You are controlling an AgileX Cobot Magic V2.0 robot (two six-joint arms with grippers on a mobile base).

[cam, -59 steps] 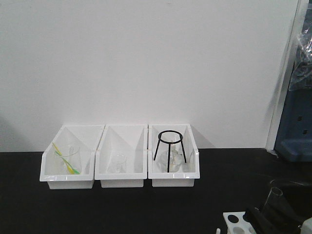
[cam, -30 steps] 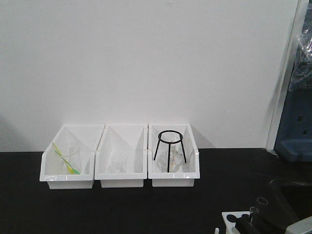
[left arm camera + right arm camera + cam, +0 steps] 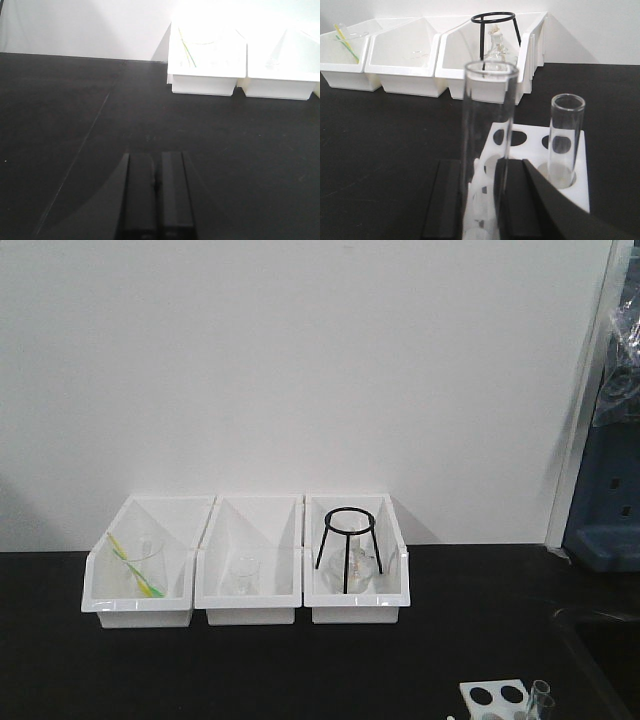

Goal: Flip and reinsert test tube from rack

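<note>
Right gripper (image 3: 482, 200) clamps test tube (image 3: 487, 145) upright over rack (image 3: 570, 187).

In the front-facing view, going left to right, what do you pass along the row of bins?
Bin with the yellow-green straw → bin with a small glass beaker → bin holding the black tripod stand.

The left end effector (image 3: 156, 192) is seen with its two dark fingers (image 3: 140, 195) pressed flat together, nothing held between them, and is held low over the bench (image 3: 65, 125). The right end effector (image 3: 485, 200) is seen with its dark fingers (image 3: 445, 200) set at either side of the upright test tube (image 3: 487, 140), closed against it.
</note>
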